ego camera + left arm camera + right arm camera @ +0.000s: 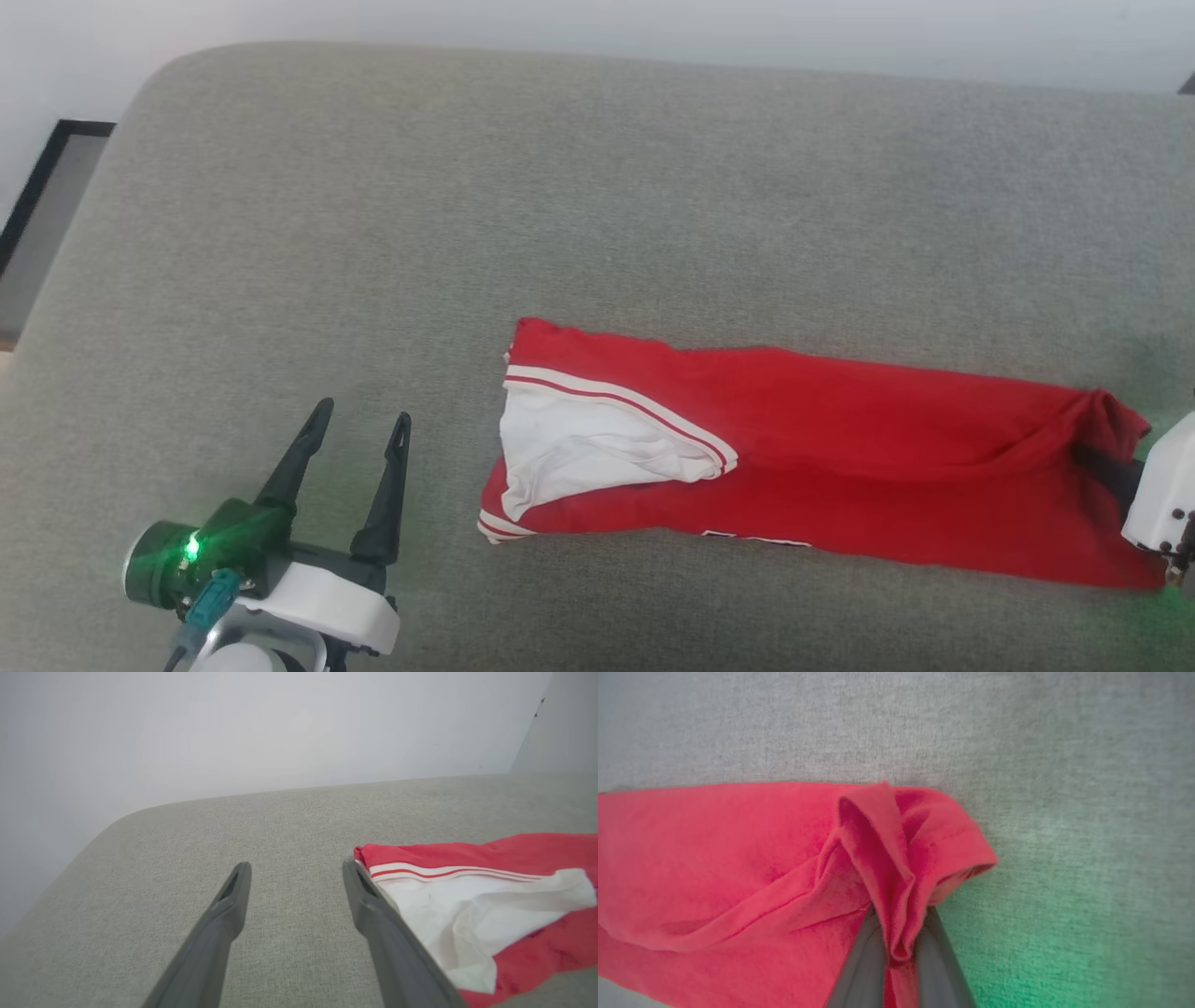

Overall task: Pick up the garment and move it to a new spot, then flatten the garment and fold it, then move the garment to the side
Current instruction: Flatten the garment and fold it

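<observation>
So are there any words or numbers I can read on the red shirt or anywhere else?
None can be read.
The red shirt shows just a thin white-edged sliver of a print at its near edge, and it is too hidden to read.
The grey cushion has no writing.

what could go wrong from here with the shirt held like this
1. The right gripper is shut on just a small bunched fold at one end of the garment; that thin pinch may slip when pulled.
2. The left gripper is open beside the other end, off the cloth, so a one-sided lift would likely undo the fold and loosen the white sleeve.
</observation>
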`<state>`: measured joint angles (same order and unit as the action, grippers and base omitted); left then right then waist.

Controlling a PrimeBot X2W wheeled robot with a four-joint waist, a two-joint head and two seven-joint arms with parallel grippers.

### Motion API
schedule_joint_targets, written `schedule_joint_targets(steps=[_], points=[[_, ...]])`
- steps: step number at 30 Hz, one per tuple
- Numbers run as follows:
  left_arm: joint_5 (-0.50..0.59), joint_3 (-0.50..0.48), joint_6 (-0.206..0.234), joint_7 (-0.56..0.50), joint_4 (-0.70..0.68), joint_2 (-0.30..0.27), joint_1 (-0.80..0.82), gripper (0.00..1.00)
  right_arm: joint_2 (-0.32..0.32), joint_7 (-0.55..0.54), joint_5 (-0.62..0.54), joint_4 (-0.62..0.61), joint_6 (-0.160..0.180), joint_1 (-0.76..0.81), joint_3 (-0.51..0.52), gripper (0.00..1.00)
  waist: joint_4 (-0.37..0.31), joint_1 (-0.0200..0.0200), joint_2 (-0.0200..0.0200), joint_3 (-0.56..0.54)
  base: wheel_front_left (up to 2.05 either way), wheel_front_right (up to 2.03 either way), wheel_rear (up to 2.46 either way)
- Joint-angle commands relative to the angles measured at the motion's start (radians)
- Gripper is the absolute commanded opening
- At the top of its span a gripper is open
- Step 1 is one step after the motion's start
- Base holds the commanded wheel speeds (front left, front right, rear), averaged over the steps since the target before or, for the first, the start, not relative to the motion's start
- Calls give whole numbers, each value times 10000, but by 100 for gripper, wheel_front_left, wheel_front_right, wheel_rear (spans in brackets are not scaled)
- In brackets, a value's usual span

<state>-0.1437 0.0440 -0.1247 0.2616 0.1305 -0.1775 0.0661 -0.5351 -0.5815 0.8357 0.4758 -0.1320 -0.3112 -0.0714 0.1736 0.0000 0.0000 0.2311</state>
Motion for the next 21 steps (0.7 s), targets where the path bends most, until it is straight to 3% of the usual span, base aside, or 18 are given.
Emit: schedule_joint_targets(steps=[1, 10, 21], points=[[233, -36, -37, 41, -76, -16, -44, 100, 179, 22, 22, 192, 28, 67, -79, 0, -112, 0, 0, 70, 0, 0, 0], [136, -185, -54, 41, -331, 51, 28, 100, -556, 525, -68, 315, 25, -620, 995, 0, -811, 0, 0, 362, 0, 0, 0], [33, -57, -54, 41, -659, -65, 231, 100, -2301, 1100, -985, 1485, 23, -761, 2610, 0, -1288, 0, 0, 645, 0, 0, 0]])
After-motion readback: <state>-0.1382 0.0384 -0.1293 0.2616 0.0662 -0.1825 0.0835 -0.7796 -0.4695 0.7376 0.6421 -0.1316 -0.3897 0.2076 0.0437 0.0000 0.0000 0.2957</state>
